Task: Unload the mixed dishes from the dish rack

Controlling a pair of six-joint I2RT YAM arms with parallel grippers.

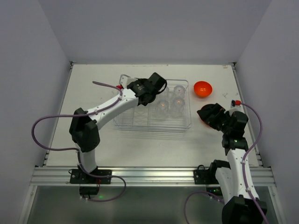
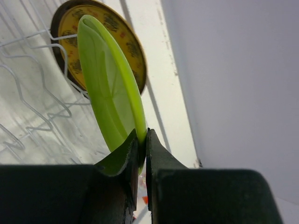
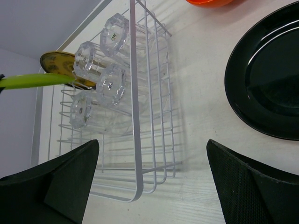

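Dish rack (image 1: pixel 140 122) mid-bench (image 1: pixel 93 84), partly unloaded: orange bowl (image 1: pixel 203 88) and black plate (image 3: pixel 266 79) out. Left end effector (image 2: pixel 142 154) pinched on green plate (image 2: pixel 110 88) at rack; yellow plate (image 2: pixel 124 37) and glasses (image 3: pixel 110 84) inside. Right end effector (image 3: pixel 152 182) wide open, empty.

Bright, even light from above fills the overhead view, leaving only faint shadows on the white tabletop (image 1: pixel 93 140) and a pale highlight on the small glossy orange bowl (image 1: pixel 203 88) at far right. In the left wrist view, a bright green round plate (image 2: pixel 110 84) glows with light, and the left gripper (image 2: pixel 143 142) is dark and soft-focused. In the right wrist view, a glossy black round plate (image 3: pixel 266 79) shows white glare streaks, and the white wire dish rack (image 3: pixel 135 116) casts fine wire shadows.
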